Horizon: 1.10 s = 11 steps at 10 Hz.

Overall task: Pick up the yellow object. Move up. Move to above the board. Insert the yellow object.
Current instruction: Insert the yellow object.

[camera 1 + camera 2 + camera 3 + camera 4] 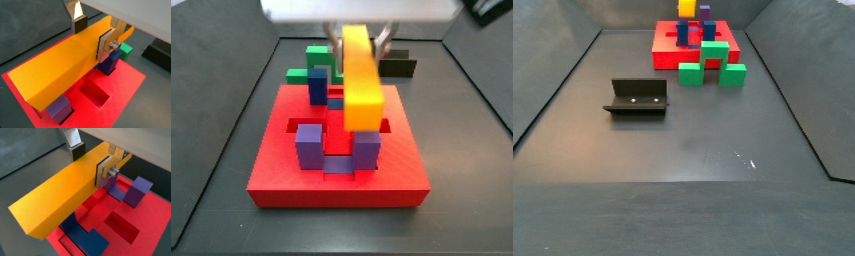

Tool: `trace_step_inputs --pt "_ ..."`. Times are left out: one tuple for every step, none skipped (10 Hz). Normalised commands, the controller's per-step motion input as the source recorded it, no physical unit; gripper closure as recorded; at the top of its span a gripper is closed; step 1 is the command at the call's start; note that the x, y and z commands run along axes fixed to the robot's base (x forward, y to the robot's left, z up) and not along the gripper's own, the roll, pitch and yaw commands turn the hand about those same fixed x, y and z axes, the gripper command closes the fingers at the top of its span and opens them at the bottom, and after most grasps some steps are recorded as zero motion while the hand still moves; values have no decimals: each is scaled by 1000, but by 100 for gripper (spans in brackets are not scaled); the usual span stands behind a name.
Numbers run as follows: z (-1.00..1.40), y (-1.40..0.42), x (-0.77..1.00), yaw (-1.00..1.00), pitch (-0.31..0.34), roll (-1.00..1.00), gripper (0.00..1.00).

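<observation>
My gripper [93, 34] is shut on the yellow object [60, 70], a long yellow-orange bar, gripped near its middle between both pads; both wrist views show it [57, 198]. The bar hangs above the board [338, 175], a red slab, and above the posts. In a side view the bar [365, 75] hangs above the right-hand purple and blue posts [318, 88], with the gripper [358, 38] above it. In a side view only the bar's end [687, 8] shows at the far edge, over the board [671, 55].
Green blocks [714, 55] stand at the board's near side. A black block [400, 66] lies behind the board. The fixture [636, 97] stands on the dark floor. Dark walls enclose the floor.
</observation>
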Motion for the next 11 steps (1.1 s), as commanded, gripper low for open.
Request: trace_step_inputs --pt "-323 0 -217 0 -123 -241 100" --pt "-220 0 -257 0 -96 -174 100" --pt "-17 0 -320 0 -79 -43 100" --pt "0 0 -386 0 -90 0 100" --pt "0 -29 -260 0 -74 0 100" --pt "-100 -54 0 0 -41 9 100" --pt "-111 -63 0 0 -50 36 100" --pt "-129 -86 29 31 -26 9 100" --pt "-160 -71 74 97 0 59 100" --pt "-197 -57 40 91 0 111 100" --pt "-183 -20 91 129 0 150 100"
